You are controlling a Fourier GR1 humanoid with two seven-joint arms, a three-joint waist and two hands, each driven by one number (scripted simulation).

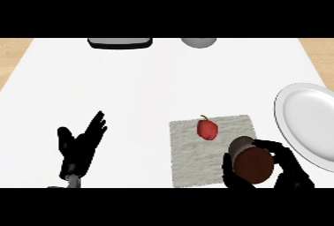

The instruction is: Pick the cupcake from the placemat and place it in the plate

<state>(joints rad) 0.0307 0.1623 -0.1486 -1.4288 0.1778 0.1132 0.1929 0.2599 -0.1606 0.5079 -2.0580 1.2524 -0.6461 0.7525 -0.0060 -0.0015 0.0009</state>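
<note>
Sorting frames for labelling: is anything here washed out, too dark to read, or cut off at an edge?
Head view: even light, no glare. The white plate barely stands out from the pale counter and runs off the right edge. The right hand, curled round the cupcake, is flat black with little detail, cut by the lower edge.

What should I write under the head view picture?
Right hand curls round the cupcake at the placemat edge, white plate just to the right.
</note>
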